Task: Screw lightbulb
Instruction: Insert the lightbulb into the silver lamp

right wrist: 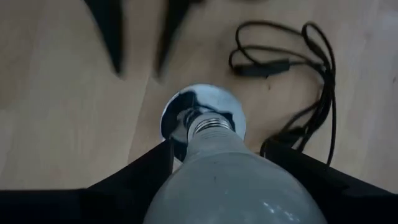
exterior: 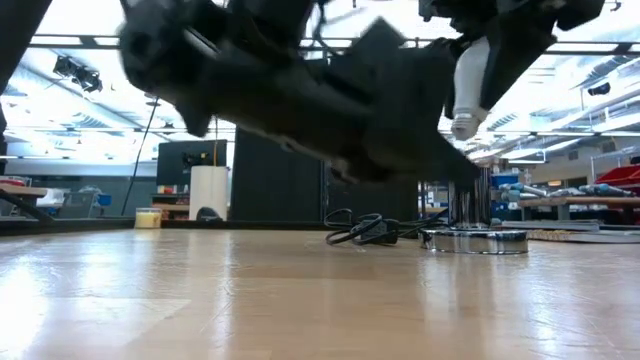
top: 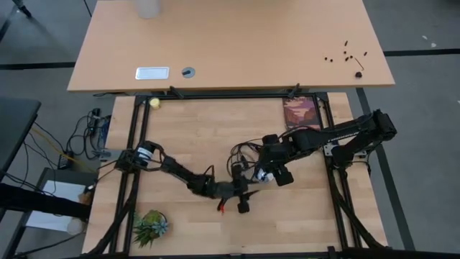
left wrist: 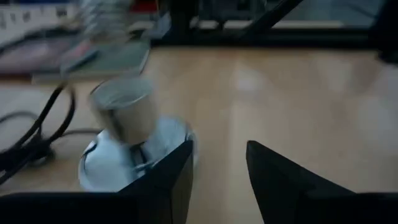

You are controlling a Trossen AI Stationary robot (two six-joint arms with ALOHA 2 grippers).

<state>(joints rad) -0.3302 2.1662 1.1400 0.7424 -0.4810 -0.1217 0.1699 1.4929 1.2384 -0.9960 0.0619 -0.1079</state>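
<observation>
**A robotics lab in an open industrial hall**

The wooden table [top: 215,129] sits inside a black metal frame [top: 131,144] on a grey floor marked with tape; loose cables [top: 79,140] trail beside it; behind it stand workbenches [exterior: 580,205], dark partitions [exterior: 270,185] and a high ceiling with strip lights [exterior: 90,60].

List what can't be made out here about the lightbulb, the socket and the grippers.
- Low view: the left arm, blurred and close, hides the left gripper.
- Right wrist view: the lightbulb covers the socket opening; thread contact cannot be told.
- Left wrist view: socket blurred.
- High view: bulb too small, under the right gripper.
</observation>
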